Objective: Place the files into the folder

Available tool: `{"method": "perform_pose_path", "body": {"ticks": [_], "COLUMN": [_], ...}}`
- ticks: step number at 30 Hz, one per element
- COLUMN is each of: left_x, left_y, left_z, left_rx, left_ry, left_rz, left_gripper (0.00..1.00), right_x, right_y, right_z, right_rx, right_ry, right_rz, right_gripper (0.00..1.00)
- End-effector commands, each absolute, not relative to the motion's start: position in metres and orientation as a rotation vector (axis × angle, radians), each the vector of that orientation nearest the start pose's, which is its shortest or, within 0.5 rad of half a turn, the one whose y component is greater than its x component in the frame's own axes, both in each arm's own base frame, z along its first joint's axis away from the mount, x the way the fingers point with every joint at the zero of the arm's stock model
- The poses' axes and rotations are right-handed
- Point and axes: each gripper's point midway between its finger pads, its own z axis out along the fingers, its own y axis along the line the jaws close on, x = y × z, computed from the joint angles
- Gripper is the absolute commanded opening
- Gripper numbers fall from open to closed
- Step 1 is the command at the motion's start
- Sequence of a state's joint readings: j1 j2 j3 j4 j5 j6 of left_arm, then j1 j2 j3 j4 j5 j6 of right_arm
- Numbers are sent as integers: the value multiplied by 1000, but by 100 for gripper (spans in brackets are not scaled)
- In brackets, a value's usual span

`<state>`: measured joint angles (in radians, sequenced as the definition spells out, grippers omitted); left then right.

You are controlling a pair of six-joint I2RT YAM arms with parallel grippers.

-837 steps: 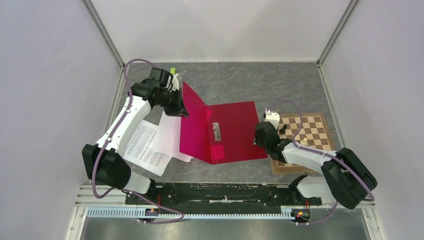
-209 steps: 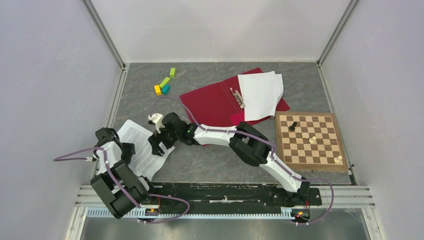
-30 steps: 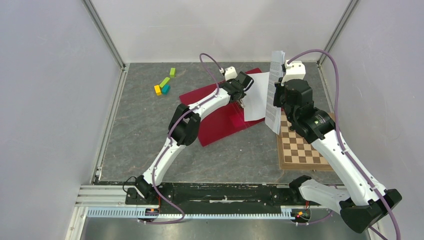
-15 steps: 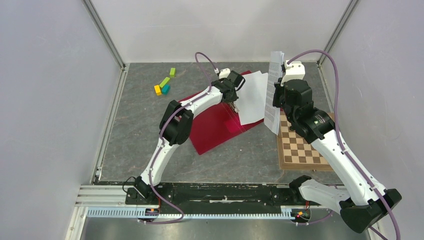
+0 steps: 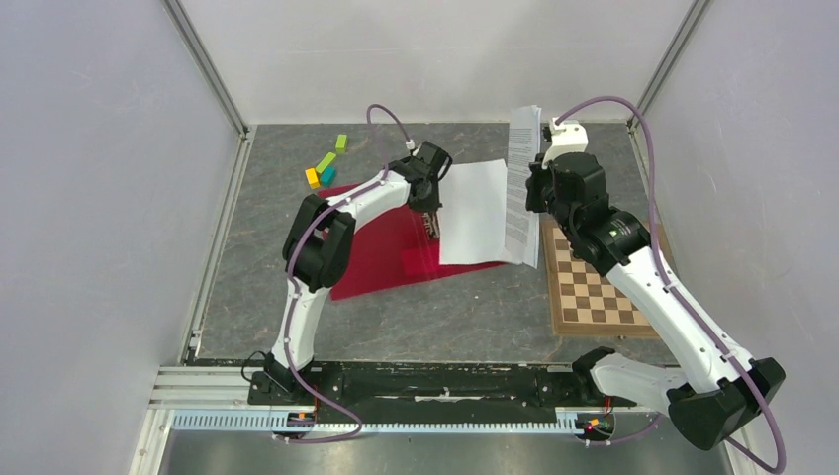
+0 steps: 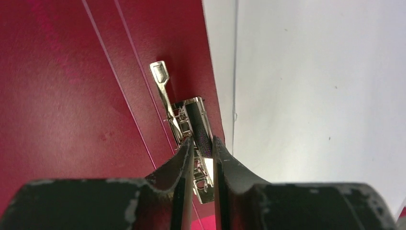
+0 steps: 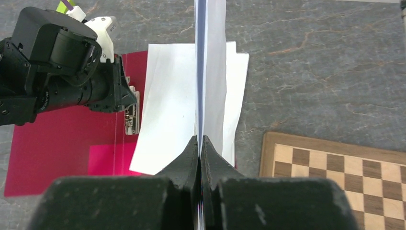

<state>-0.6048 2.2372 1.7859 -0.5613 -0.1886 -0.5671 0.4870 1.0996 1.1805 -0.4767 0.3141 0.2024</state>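
Note:
The red folder lies open on the table, its metal clip at the spine. My left gripper is shut on the clip's black lever, one finger on each side. White files lie on the folder's right half, blank side up. My right gripper is shut on more printed files, holding them upright on edge above the lying sheets' right side. In the right wrist view these held files rise from the shut fingertips, and a pink patch shows inside the folder.
A brown chessboard lies right of the folder, under my right arm. Small green, yellow and teal blocks sit at the back left. Grey walls close in the left, back and right sides.
My left gripper has pulled the folder by its clip to the left and turned it. My right gripper has moved left with its upright sheets, following over the folder.

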Motion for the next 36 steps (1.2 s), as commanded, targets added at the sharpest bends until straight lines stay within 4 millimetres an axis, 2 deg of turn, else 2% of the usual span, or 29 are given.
{"method": "perform_pose_path", "body": {"ticks": [1, 4, 9, 12, 16, 19, 20, 22, 24, 26, 28, 30, 32, 34, 36], "left_x": [394, 378, 350, 330, 310, 300, 298, 297, 300, 304, 306, 306, 304, 296, 284], "left_y": [-246, -225, -201, -194, -182, -176, -174, -172, -171, -171, -172, -173, -174, -178, -180], "left_z": [10, 10, 17, 17, 23, 30, 34, 44, 59, 77, 93, 106, 116, 118, 111], "left_rx": [213, 222, 157, 137, 135, 136, 128, 99, 73, 60, 58, 47, 13, -23, -69], "left_ry": [2754, 2782, 2810, 2827, 2834, 2841, 2842, 2827, 2800, 2766, 2738, 2716, 2693, 2686, 2690], "left_rz": [-68, -43, -39, -61, -64, -84, -89, -104, -136, -165, -182, -203, -230, -292, -338], "left_gripper": [2, 2, 2, 2, 2, 3, 7, 22, 34, 41, 51, 58, 59, 59, 58], "right_x": [337, 340, 339, 333, 318, 306, 304, 305, 308, 312, 311, 301, 289, 288, 285], "right_y": [140, 153, 188, 218, 267, 294, 298, 296, 287, 270, 250, 241, 230, 220, 215], "right_z": [315, 310, 301, 303, 316, 323, 323, 315, 287, 238, 179, 131, 90, 66, 52], "right_rx": [-69, -92, -138, -172, -222, -226, -209, -157, -107, -49, -17, -22, 15, 40, 45], "right_ry": [1893, 1910, 1932, 1931, 1906, 1891, 1889, 1906, 1984, 2081, 2191, 2300, 2370, 2393, 2411], "right_rz": [254, 314, 459, 552, 705, 823, 859, 883, 952, 1018, 927, 857, 811, 741, 709], "right_gripper": [0, 0, 0, 0, 0, 0, 0, 0, 0, 0, 0, 0, 0, 0, 0]}}
